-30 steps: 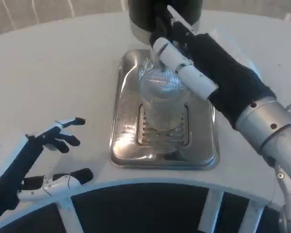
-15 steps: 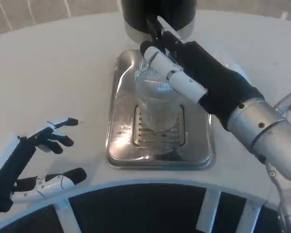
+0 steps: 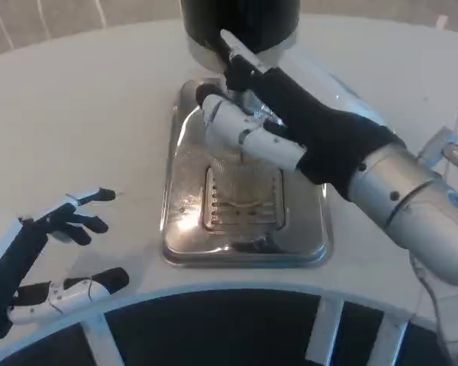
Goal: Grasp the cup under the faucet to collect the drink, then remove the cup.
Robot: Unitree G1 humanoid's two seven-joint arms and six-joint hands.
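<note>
The right hand (image 3: 282, 126) now reaches further across the steel drip tray (image 3: 185, 229) toward the dispenser (image 3: 240, 27) at the far edge of the desk (image 3: 99, 114), its white fingers (image 3: 240, 137) spread above the spot where the cup stands. 0.5 s ago the ribbed clear cup stood plainly on the tray's grate (image 3: 244, 202), with the fingers spread above it; now the cup still stands on the grate but shows only as a faint, blurred glint under the fingers. The whole picture has also shifted a little, so part of this is the camera moving. The hand looks open above the cup, though the blur leaves that a likely reading and not a sure one. In my judgement the cup stands still on the tray under the dispenser's faucet, so collecting is about to begin and removal is still ahead. The left hand (image 3: 38, 259) waits with fingers spread wide near the desk's near left edge, holding nothing.
</note>
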